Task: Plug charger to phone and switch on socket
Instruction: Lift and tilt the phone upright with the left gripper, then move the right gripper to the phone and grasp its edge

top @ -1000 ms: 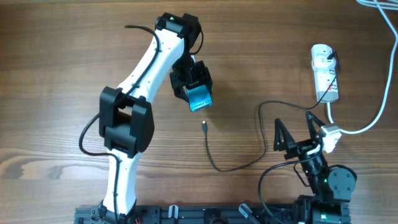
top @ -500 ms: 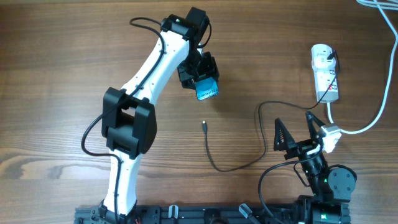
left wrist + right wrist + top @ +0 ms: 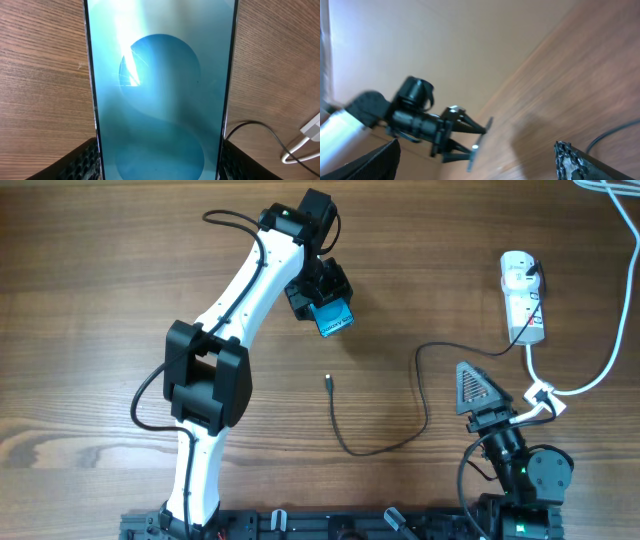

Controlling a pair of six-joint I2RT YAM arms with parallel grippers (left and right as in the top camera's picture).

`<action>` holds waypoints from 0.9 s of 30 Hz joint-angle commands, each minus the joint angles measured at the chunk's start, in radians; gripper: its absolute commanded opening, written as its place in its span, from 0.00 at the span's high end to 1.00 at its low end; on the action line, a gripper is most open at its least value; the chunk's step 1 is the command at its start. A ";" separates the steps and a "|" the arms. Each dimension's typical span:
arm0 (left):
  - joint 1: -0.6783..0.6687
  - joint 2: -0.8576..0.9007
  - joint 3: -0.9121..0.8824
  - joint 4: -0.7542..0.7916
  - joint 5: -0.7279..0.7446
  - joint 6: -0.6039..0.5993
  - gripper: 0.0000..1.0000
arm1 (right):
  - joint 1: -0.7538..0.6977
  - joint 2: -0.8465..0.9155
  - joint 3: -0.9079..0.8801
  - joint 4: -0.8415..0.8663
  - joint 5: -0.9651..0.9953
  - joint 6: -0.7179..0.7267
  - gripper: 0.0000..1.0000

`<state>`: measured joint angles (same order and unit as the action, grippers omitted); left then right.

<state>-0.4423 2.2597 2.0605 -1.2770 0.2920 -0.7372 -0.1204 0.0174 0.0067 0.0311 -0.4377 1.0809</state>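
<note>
The phone (image 3: 334, 318), a flat rectangle with thin black edges and a glossy teal screen bearing a darker blue round shape, was clamped by its long edges between the ribbed black fingers (image 3: 82, 161) of the left gripper (image 3: 325, 305). Glare streaked the screen in the left wrist view.

The charger (image 3: 426, 395), a thin black cable, lay on the table (image 3: 100, 330) nearer the robot than the phone. Its small metal plug tip (image 3: 328, 381) pointed toward the phone, apart from it. From the tip the cable looped away to the right of the phone.

The socket (image 3: 523, 298), an elongated white plastic strip with a black plug and red marks, lay well to the right of the phone. A thick white cord (image 3: 600, 375) curved beside it.

The right gripper (image 3: 477, 150), well to the right of the phone and nearer the robot, stood released, its textured black fingers (image 3: 572, 160) spread wide around nothing. The table was brown wood with a streaked grain.
</note>
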 commanded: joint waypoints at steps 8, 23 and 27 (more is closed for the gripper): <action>0.002 -0.002 0.022 0.007 -0.006 -0.087 0.96 | 0.005 0.009 -0.002 0.005 -0.193 0.023 0.00; 0.001 -0.002 0.022 0.034 -0.024 -0.163 0.96 | 0.146 0.455 0.211 0.010 -0.139 -0.210 0.00; 0.001 -0.002 0.022 0.037 -0.024 -0.169 0.96 | 0.241 0.614 0.286 0.019 -0.054 -0.225 0.00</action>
<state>-0.4423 2.2597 2.0605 -1.2469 0.2745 -0.8795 0.0513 0.5236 0.2211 0.0395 -0.5869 0.9134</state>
